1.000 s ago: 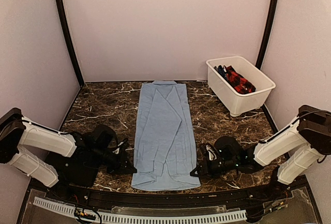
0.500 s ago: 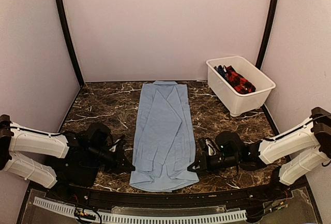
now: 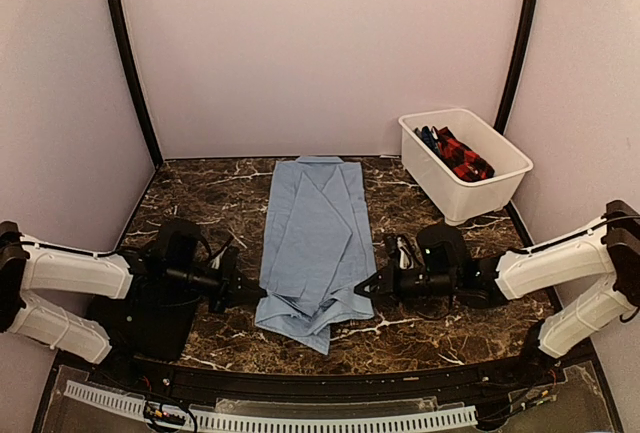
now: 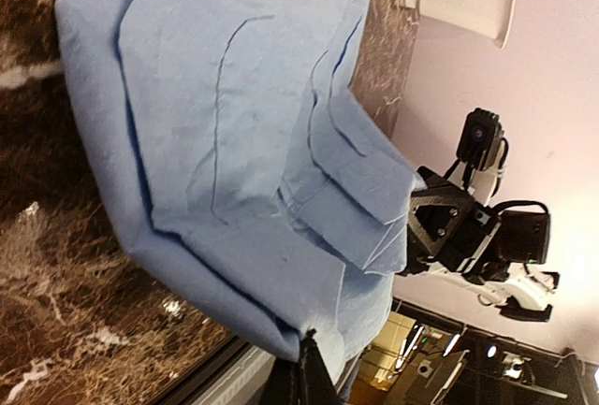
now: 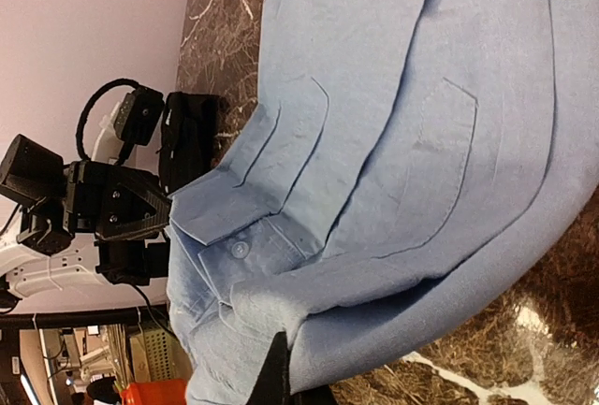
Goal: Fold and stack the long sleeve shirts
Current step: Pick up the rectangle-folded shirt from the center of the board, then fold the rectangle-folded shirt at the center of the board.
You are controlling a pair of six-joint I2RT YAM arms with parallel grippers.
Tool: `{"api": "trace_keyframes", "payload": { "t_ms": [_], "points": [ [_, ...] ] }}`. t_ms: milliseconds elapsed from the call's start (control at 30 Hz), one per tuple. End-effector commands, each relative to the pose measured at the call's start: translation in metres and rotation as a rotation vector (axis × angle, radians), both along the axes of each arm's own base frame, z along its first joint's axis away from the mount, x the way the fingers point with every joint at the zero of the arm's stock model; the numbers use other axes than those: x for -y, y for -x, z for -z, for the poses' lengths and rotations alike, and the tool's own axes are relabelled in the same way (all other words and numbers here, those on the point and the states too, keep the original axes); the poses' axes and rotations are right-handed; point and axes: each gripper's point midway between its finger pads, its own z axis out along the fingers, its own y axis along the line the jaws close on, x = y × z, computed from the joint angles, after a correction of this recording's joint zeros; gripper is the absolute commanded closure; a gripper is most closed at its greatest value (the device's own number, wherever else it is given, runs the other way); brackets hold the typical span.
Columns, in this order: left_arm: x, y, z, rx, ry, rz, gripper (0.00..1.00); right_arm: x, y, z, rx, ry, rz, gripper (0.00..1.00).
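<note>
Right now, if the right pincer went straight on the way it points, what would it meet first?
The light-blue shirt, whose lower edge the right pincer grips. Beyond the cloth, probably the left pincer facing it, though depth is unclear.

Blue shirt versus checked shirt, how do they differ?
The light-blue shirt is plain, stretched along the table; the checked shirt is red-black, bunched in the white bin. The left tool and right tool grip the light-blue shirt; the checked shirt is untouched. Both are cloth.
</note>
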Motion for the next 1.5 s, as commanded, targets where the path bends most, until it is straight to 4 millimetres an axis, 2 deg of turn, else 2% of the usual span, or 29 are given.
{"api": "trace_keyframes", "payload": {
  "t_ms": [0, 33, 67, 100, 133, 267, 333, 400, 433, 467, 500, 533, 567, 600, 800, 933, 1100, 1200, 1233, 1267, 1300, 1333, 1367, 1400, 1433, 1467],
  "points": [
    [0.009, -0.037, -0.037, 0.032, 0.147, -0.073, 1.0, -0.004, -0.037, -0.023, 0.061, -0.071, 0.076, 1.0],
    [0.007, -0.044, -0.032, 0.012, 0.145, -0.092, 1.0, -0.003, -0.045, -0.024, 0.066, -0.077, 0.089, 1.0],
    [0.008, -0.053, -0.04, 0.035, 0.172, -0.101, 1.0, 0.0, -0.055, -0.024, 0.07, -0.079, 0.108, 1.0],
    [0.009, -0.059, -0.035, 0.014, 0.171, -0.111, 1.0, 0.001, -0.063, -0.023, 0.072, -0.078, 0.121, 1.0],
    [0.009, -0.07, -0.043, 0.037, 0.201, -0.126, 1.0, 0.002, -0.071, -0.022, 0.076, -0.078, 0.132, 1.0],
    [0.01, -0.109, -0.042, 0.066, 0.207, -0.165, 1.0, 0.004, -0.108, -0.021, 0.106, -0.064, 0.181, 1.0],
    [0.008, -0.129, -0.038, 0.07, 0.211, -0.199, 1.0, 0.006, -0.127, -0.016, 0.113, -0.041, 0.199, 1.0],
    [0.005, -0.146, -0.022, 0.056, 0.203, -0.235, 1.0, 0.007, -0.145, -0.011, 0.115, -0.034, 0.211, 1.0],
    [0.006, -0.154, -0.024, 0.062, 0.21, -0.238, 1.0, 0.007, -0.152, -0.008, 0.113, -0.033, 0.211, 1.0],
    [0.005, -0.161, -0.013, 0.052, 0.2, -0.248, 1.0, 0.006, -0.16, -0.005, 0.112, -0.027, 0.211, 1.0],
    [0.007, -0.169, -0.016, 0.066, 0.206, -0.249, 1.0, 0.007, -0.166, 0.0, 0.107, -0.017, 0.215, 1.0],
    [0.006, -0.173, -0.004, 0.054, 0.189, -0.252, 1.0, 0.006, -0.172, 0.007, 0.098, -0.008, 0.214, 1.0],
    [0.008, -0.181, -0.005, 0.062, 0.188, -0.255, 1.0, 0.006, -0.176, 0.01, 0.093, -0.006, 0.212, 1.0],
    [0.007, -0.184, 0.004, 0.05, 0.173, -0.259, 1.0, 0.006, -0.181, 0.013, 0.09, -0.005, 0.212, 1.0],
    [0.006, -0.198, 0.023, 0.056, 0.121, -0.285, 1.0, 0.002, -0.2, 0.031, 0.08, 0.042, 0.204, 1.0],
    [0.002, -0.198, 0.035, 0.051, 0.077, -0.292, 1.0, -0.001, -0.197, 0.045, 0.053, 0.056, 0.186, 1.0],
    [-0.004, -0.185, 0.048, 0.031, 0.044, -0.289, 1.0, 0.001, -0.177, 0.057, 0.024, 0.088, 0.173, 1.0],
    [-0.007, -0.166, 0.056, 0.011, 0.033, -0.281, 1.0, -0.002, -0.16, 0.06, 0.017, 0.102, 0.154, 1.0],
    [-0.006, -0.162, 0.052, 0.017, 0.039, -0.276, 1.0, -0.002, -0.153, 0.062, 0.01, 0.106, 0.148, 1.0],
    [-0.01, -0.152, 0.058, 0.004, 0.027, -0.279, 1.0, -0.003, -0.146, 0.063, 0.005, 0.106, 0.141, 1.0],
    [-0.009, -0.147, 0.053, 0.01, 0.034, -0.275, 1.0, -0.003, -0.139, 0.064, 0.0, 0.105, 0.136, 1.0],
    [-0.011, -0.135, 0.059, -0.005, 0.022, -0.274, 1.0, -0.003, -0.131, 0.065, -0.008, 0.104, 0.13, 1.0],
    [-0.012, -0.13, 0.053, 0.001, 0.03, -0.277, 1.0, -0.003, -0.123, 0.065, -0.012, 0.102, 0.125, 1.0],
    [-0.013, -0.118, 0.058, -0.014, 0.02, -0.271, 1.0, -0.001, -0.115, 0.065, -0.017, 0.103, 0.124, 1.0],
    [-0.013, -0.114, 0.05, -0.002, 0.032, -0.272, 1.0, 0.0, -0.107, 0.065, -0.019, 0.101, 0.122, 1.0],
    [-0.015, -0.103, 0.054, -0.015, 0.017, -0.268, 1.0, 0.0, -0.098, 0.064, -0.022, 0.099, 0.115, 1.0]
  ]
}}
